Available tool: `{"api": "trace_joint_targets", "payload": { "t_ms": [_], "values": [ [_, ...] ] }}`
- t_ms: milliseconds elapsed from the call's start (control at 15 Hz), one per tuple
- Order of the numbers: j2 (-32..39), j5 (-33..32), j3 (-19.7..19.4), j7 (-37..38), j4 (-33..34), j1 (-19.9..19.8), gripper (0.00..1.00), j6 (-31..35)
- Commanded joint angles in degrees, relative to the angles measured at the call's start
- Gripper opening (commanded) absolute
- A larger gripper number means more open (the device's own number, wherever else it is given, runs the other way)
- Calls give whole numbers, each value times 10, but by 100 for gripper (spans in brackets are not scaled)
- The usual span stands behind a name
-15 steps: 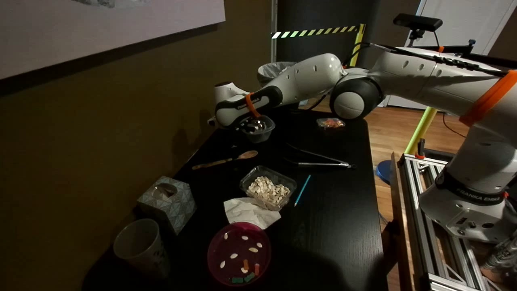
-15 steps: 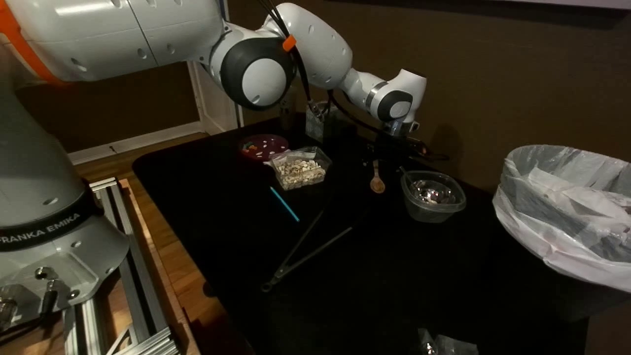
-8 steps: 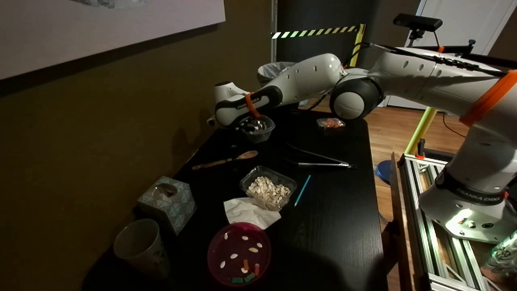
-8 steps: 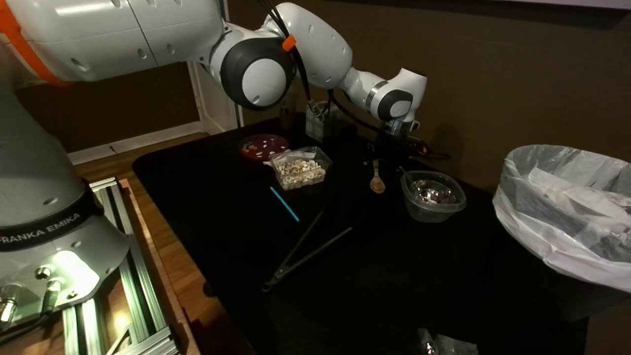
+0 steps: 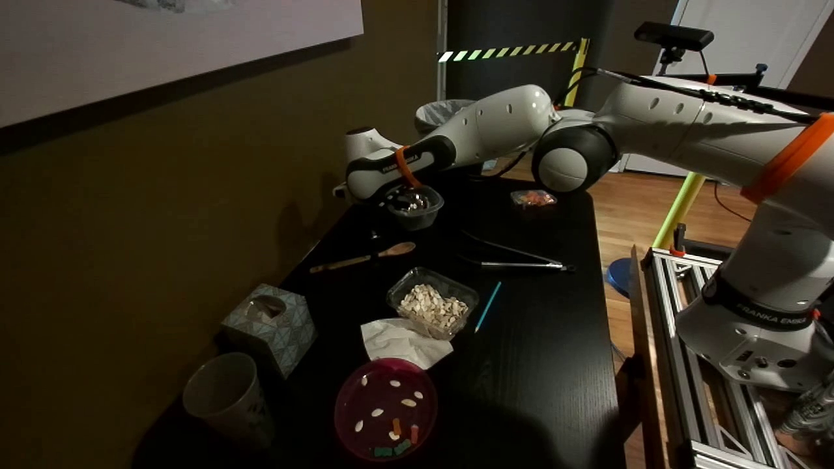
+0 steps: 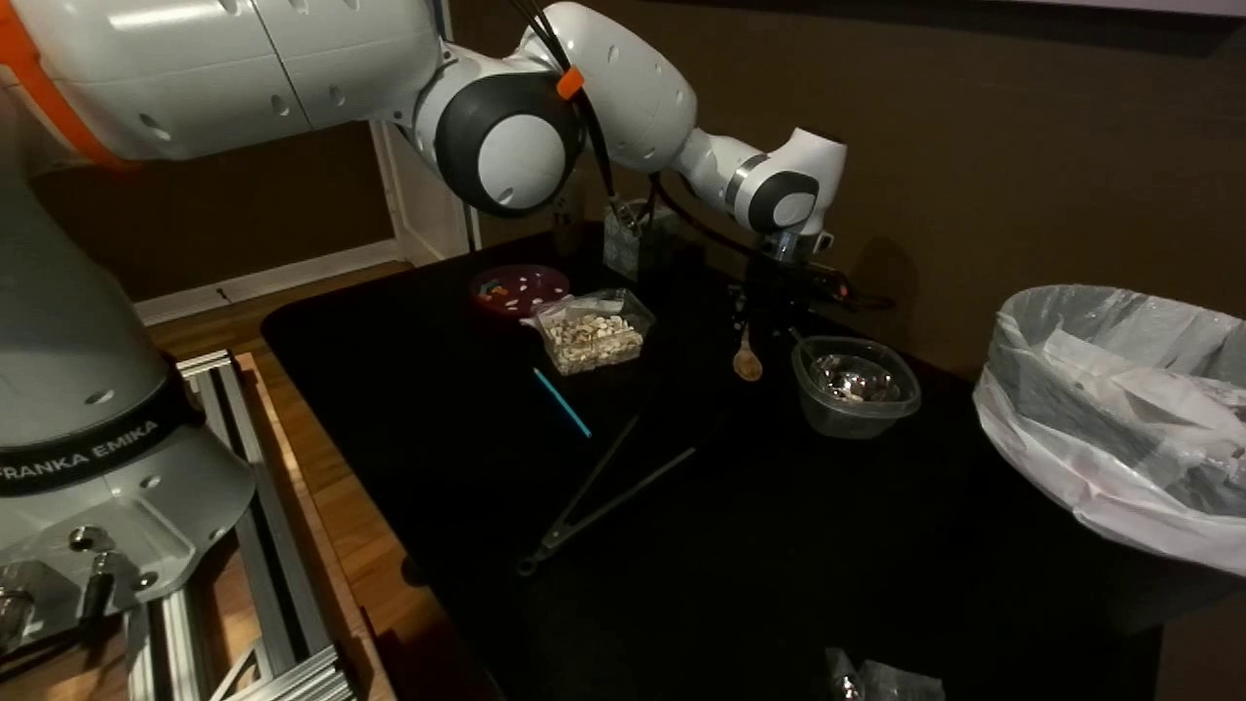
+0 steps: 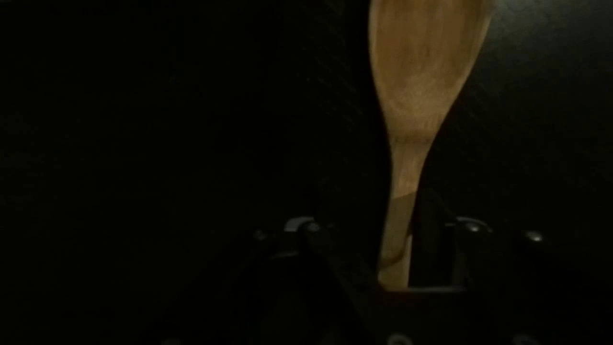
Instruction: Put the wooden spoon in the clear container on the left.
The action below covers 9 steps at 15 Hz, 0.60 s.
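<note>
The wooden spoon (image 5: pixel 399 249) lies on the dark table near the wall, its bowl also showing in an exterior view (image 6: pixel 748 366). Close over its handle is my gripper (image 5: pixel 376 238), pointing down. In the wrist view the spoon (image 7: pixel 421 76) runs down between the fingers of the gripper (image 7: pixel 397 239); it is too dark to tell whether both touch the handle. Two clear containers stand nearby. One with pale flakes (image 6: pixel 646 317) is left of the spoon in that exterior view; the other, holding a shiny metal bowl (image 6: pixel 849 424), is on its right.
Metal tongs (image 5: pixel 521 265) and a blue pencil (image 5: pixel 488 306) lie on the robot's side of the spoon. A tissue box (image 5: pixel 270 326), a cup (image 5: pixel 228 404) and a red plate (image 5: pixel 374 426) stand towards one end. A lined bin (image 6: pixel 1090 458) is beyond the metal bowl's container.
The wrist has barely moved, and the dark fingers by the handle have drawn inward. The spoon has shifted only a little. The containers have not moved.
</note>
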Motion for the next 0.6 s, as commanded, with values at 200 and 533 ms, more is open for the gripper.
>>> {"api": "trace_joint_targets", "payload": {
  "t_ms": [200, 533],
  "values": [
    [15, 4, 3, 2, 14, -1, 0, 6],
    [-12, 26, 18, 14, 20, -9, 4, -32]
  ]
}}
